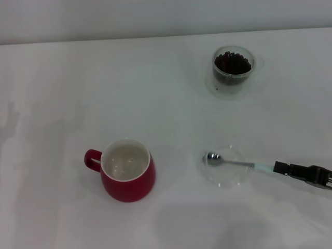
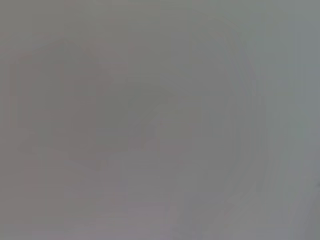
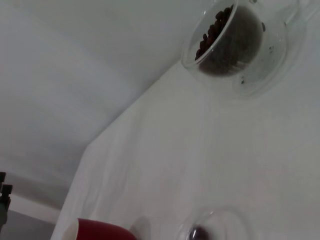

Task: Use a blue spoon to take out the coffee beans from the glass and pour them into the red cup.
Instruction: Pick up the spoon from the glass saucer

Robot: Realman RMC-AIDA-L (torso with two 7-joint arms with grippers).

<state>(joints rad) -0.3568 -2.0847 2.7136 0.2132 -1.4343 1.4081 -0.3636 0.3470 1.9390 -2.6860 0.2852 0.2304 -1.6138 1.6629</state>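
Note:
The blue spoon (image 1: 236,163) lies with its metal bowl on a flat clear saucer (image 1: 228,178) right of centre, its pale handle pointing right. My right gripper (image 1: 279,167) reaches in from the right edge, shut on the end of that handle. The glass (image 1: 233,78) stands at the back right, filled with coffee beans (image 1: 233,63). The red cup (image 1: 127,176) stands front left, cream inside, with nothing in it, its handle to the left. In the right wrist view the glass (image 3: 260,60) with coffee beans (image 3: 212,32) is large at the top, the red cup (image 3: 100,231) and spoon bowl (image 3: 200,233) cut off at the bottom edge. My left gripper is out of view.
A white table (image 1: 78,93) carries everything, with a pale wall along its far edge. The saucer (image 3: 220,222) lies between the red cup and my right gripper. The left wrist view is only a plain grey blur.

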